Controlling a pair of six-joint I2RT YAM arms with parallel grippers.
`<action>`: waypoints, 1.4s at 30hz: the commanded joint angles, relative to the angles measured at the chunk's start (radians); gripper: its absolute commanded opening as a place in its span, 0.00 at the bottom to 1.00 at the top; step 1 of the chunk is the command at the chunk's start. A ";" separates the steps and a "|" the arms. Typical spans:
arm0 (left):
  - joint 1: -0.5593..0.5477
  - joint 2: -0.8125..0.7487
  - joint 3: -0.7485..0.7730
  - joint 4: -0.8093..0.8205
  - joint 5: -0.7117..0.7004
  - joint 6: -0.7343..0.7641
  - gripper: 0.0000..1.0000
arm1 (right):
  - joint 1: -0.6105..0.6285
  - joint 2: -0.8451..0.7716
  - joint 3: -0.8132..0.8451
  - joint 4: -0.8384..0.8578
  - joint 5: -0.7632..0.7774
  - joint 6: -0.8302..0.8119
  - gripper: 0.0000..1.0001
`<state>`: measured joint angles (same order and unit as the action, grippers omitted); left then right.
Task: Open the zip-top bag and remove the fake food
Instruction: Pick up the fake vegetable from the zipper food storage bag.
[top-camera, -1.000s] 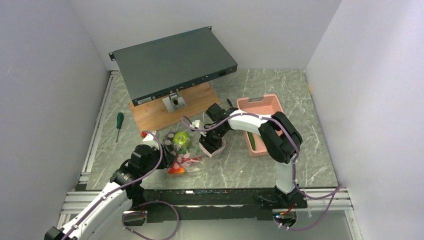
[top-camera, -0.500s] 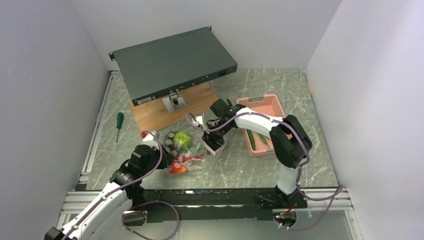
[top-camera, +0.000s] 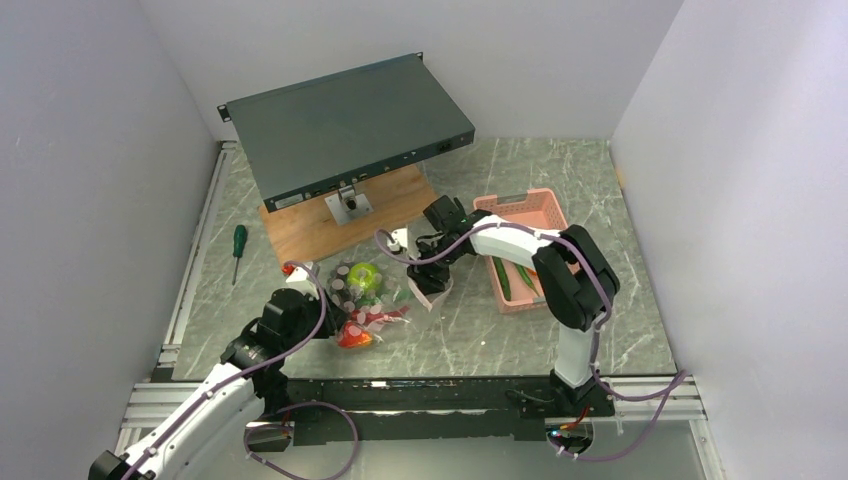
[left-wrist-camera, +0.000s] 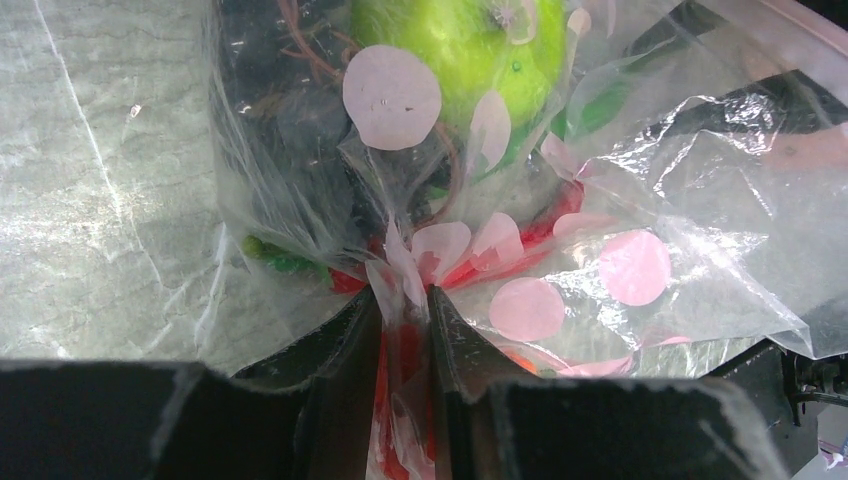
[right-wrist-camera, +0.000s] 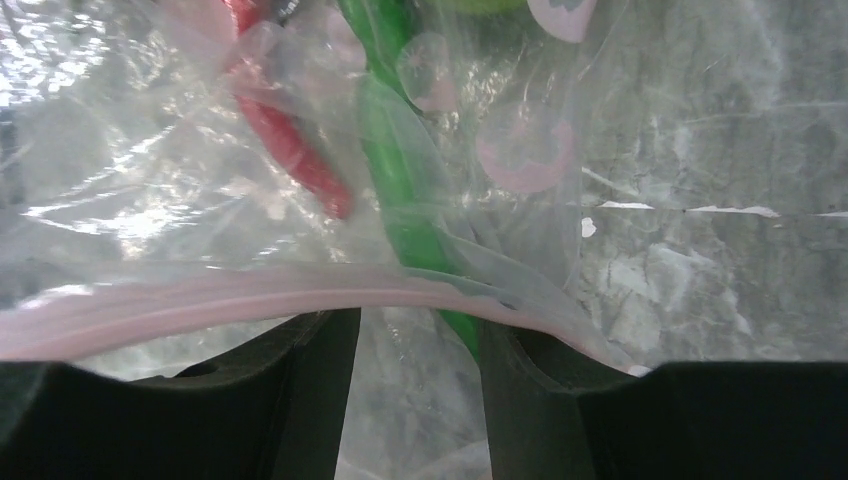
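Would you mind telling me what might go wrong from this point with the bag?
The left hand pinches only a thin fold of the bag, which may slip or tear under a pull. The right hand sits open at the pink zip strip; unless it grips, the whole bag may just drag along.

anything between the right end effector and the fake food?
Yes, the zip-top bag itself. Its pink zip strip runs across just ahead of the open right end effector, and the green pod and red piece lie behind its clear film, except for the pod's end, which pokes out past the strip. Nothing else visible intervenes.
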<state>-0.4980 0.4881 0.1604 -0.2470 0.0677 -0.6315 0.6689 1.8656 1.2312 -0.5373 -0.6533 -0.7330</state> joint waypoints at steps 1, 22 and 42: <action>-0.002 0.007 -0.004 0.035 0.020 0.005 0.28 | 0.011 0.042 0.006 0.037 0.054 -0.023 0.48; -0.002 -0.025 -0.002 0.004 -0.001 -0.003 0.49 | 0.070 0.007 0.095 -0.151 -0.097 0.041 0.00; -0.002 -0.064 0.071 0.011 0.093 0.022 0.70 | 0.012 0.025 0.050 0.007 -0.264 0.476 0.00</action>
<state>-0.4980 0.4297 0.1635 -0.2615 0.0803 -0.6270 0.6582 1.9182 1.2739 -0.6357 -0.8474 -0.3740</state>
